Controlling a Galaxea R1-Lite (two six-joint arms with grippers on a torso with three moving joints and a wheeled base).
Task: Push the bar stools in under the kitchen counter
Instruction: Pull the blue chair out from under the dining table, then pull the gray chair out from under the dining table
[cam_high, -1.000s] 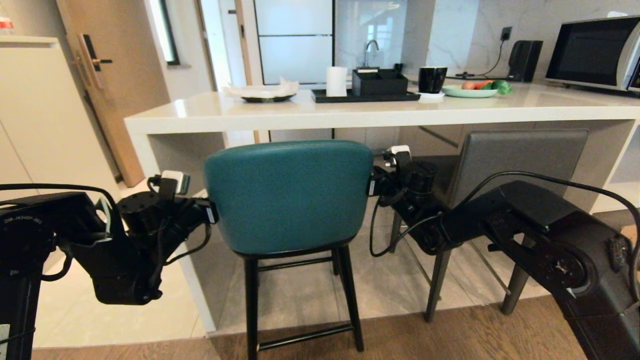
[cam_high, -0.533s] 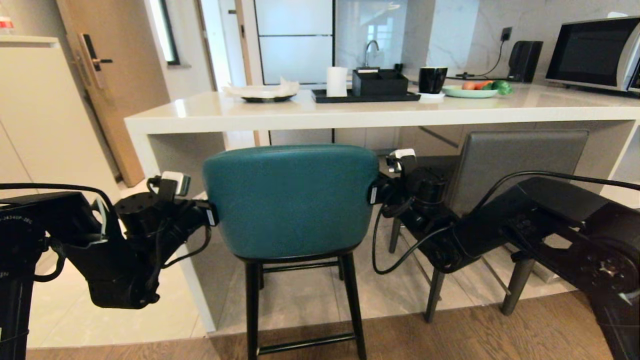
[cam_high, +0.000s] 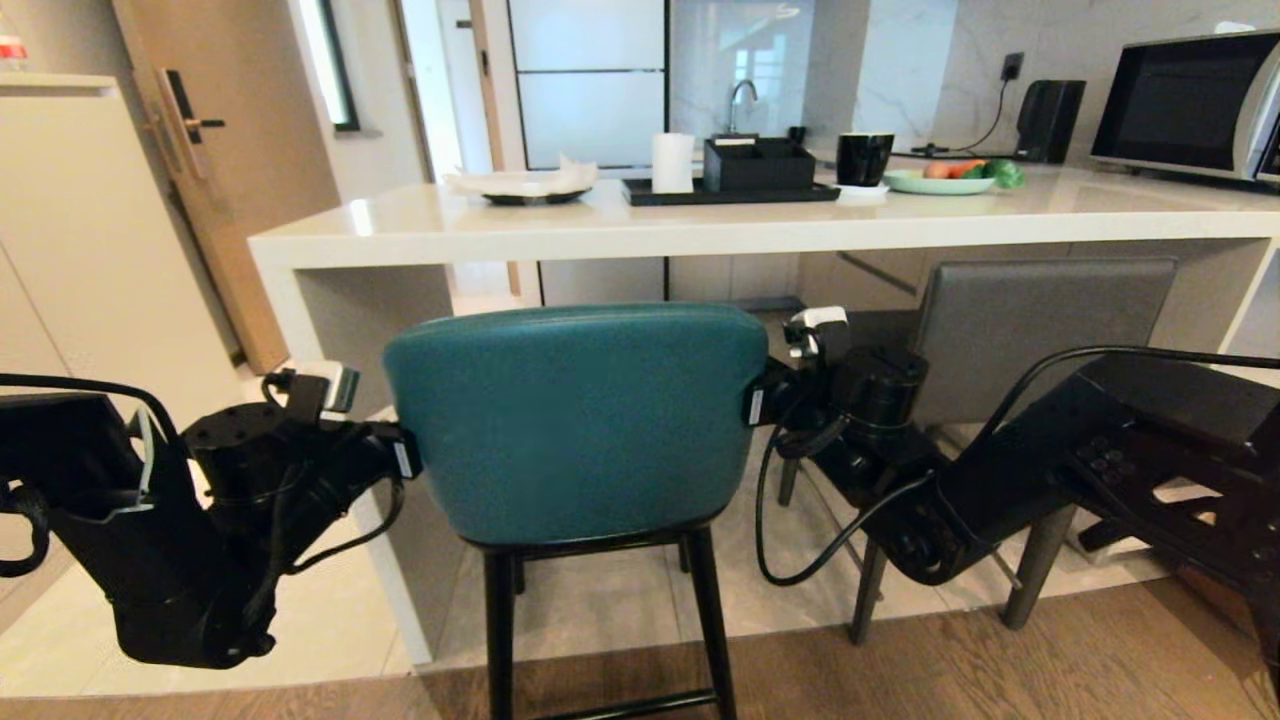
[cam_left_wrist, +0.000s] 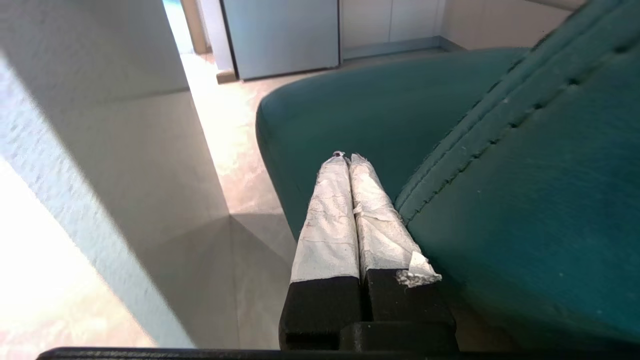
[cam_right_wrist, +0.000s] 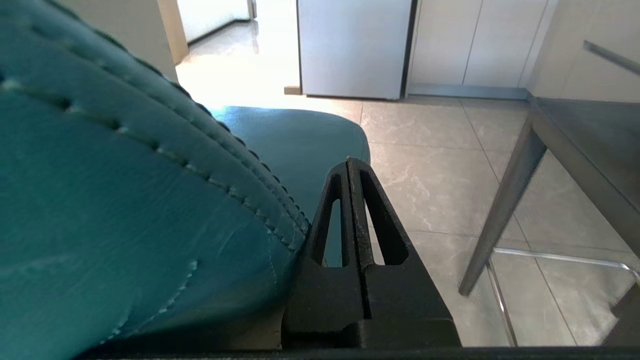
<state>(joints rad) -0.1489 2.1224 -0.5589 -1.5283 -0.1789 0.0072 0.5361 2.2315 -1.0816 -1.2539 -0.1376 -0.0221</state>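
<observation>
**Both grippers pressed to the sides of the teal stool's back**

The teal stool (cam_high: 575, 420) stands at the near edge of the counter (cam_high: 700, 230), its curved back facing the robot and its seat (cam_left_wrist: 380, 105) reaching in under the slab. Its thin black legs stand where the wood floor (cam_high: 950, 670) meets the tiles. The left gripper (cam_left_wrist: 348, 159) lies against the left edge of the teal back, its two tape-wrapped fingers (cam_left_wrist: 327, 220) pressed flat together with nothing between them. The right gripper (cam_right_wrist: 349, 162) lies against the right edge of the same back, its black fingers (cam_right_wrist: 380, 220) likewise closed tight on nothing. The counter's end panel (cam_high: 350, 330) stands behind the left gripper. The grey stool (cam_high: 1040, 330) is to the right, set farther in, its square back close under the slab's edge, partly hidden by the right arm. On the counter, far from the robot, are a tray (cam_high: 730, 192), a black mug (cam_high: 864, 158), a green plate (cam_high: 935, 182) and a microwave (cam_high: 1190, 105)
</observation>
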